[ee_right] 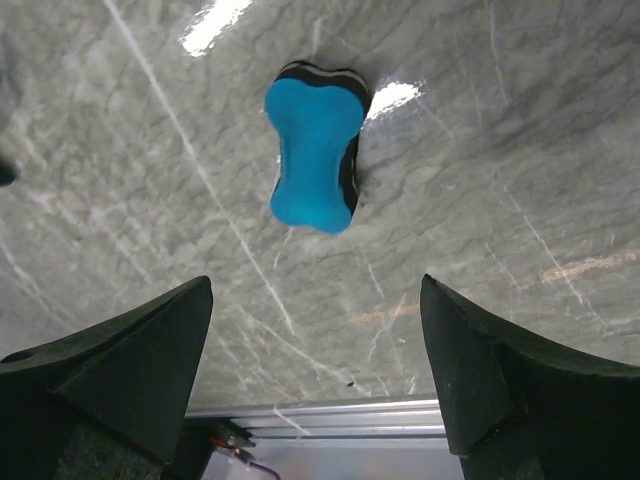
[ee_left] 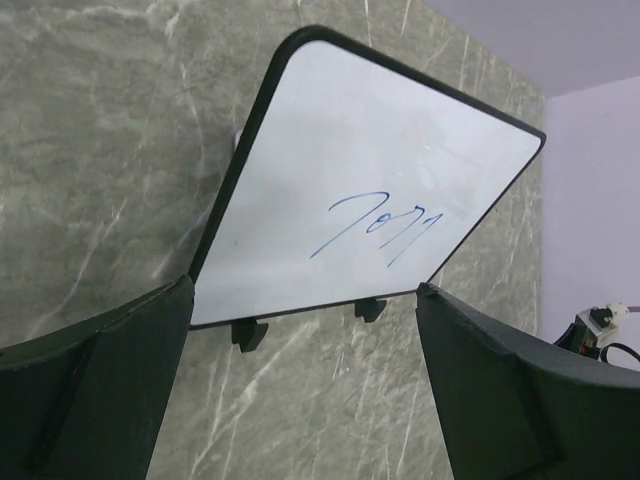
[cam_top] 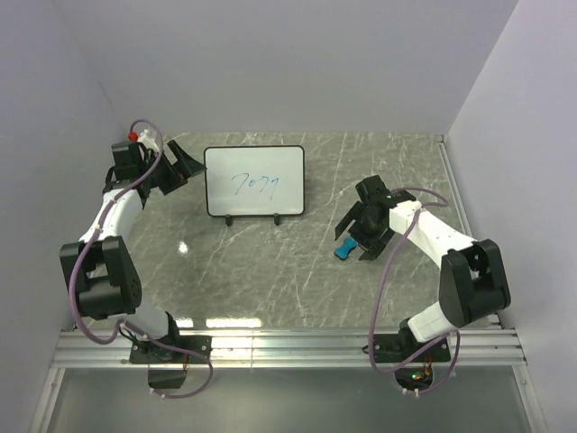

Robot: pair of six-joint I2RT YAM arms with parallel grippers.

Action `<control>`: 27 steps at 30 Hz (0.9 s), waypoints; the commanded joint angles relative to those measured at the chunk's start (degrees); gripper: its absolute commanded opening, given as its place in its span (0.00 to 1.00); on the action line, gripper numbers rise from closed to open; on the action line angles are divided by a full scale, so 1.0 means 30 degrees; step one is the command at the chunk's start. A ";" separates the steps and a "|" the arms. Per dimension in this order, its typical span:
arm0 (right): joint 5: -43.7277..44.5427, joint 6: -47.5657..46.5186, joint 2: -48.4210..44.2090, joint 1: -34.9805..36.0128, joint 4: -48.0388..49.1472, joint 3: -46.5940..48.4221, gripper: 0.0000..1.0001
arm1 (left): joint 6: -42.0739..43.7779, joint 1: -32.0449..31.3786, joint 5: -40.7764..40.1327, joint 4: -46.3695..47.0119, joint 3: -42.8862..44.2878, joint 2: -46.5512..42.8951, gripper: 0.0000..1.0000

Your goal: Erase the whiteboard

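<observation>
The whiteboard [cam_top: 254,180] stands tilted on small black feet at the back middle of the table, with blue scribbles on it; it fills the middle of the left wrist view [ee_left: 370,190]. My left gripper [cam_top: 183,164] is open and empty just left of the board's left edge. A small blue eraser block [cam_top: 345,249] lies flat on the table right of centre; it also shows in the right wrist view [ee_right: 315,158]. My right gripper [cam_top: 359,233] is open and empty, hovering over the eraser without touching it.
The grey marble table [cam_top: 270,271] is bounded by walls at the back and sides. A metal rail [cam_top: 288,347] runs along the near edge, where both arm bases stand.
</observation>
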 commanded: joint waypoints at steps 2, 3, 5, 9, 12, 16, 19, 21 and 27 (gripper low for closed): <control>0.0880 0.0288 0.0790 0.0133 0.0611 0.0208 0.91 | -0.0057 -0.0409 -0.1533 -0.0515 -0.0737 -0.1683 0.99; 0.0968 0.0230 0.1023 0.0163 0.0554 0.0325 0.91 | 0.0059 -0.0438 -0.1596 -0.0517 -0.0912 -0.1945 0.99; 0.1289 0.0113 0.1230 0.0192 0.0524 0.0560 0.91 | 0.0177 -0.0409 -0.1596 -0.0604 -0.1265 -0.2152 1.00; 0.1379 0.0024 0.1786 0.0222 0.0582 0.0356 0.91 | 0.0147 -0.0672 -0.1595 -0.0633 -0.1471 -0.2621 1.00; 0.1204 0.0082 0.2137 0.0251 0.0787 0.0151 0.91 | 0.0323 -0.0732 -0.1742 -0.0955 -0.1324 -0.2797 1.00; 0.1407 -0.0122 0.2520 0.0221 0.0729 0.0587 0.91 | 0.0236 -0.0849 -0.1831 -0.0723 -0.1644 -0.3266 0.99; 0.1613 -0.0298 0.2754 0.0222 0.0495 0.0881 0.91 | 0.0090 -0.0878 -0.1801 -0.0489 -0.2055 -0.3529 0.99; 0.1643 -0.0240 0.2900 0.0251 0.0465 0.0912 0.91 | 0.0119 -0.0907 -0.1859 -0.0487 -0.2202 -0.3647 1.00; 0.2198 -0.0415 0.3778 0.0280 0.0437 0.1731 0.89 | 0.0148 -0.0907 -0.1802 -0.0517 -0.2174 -0.3940 1.00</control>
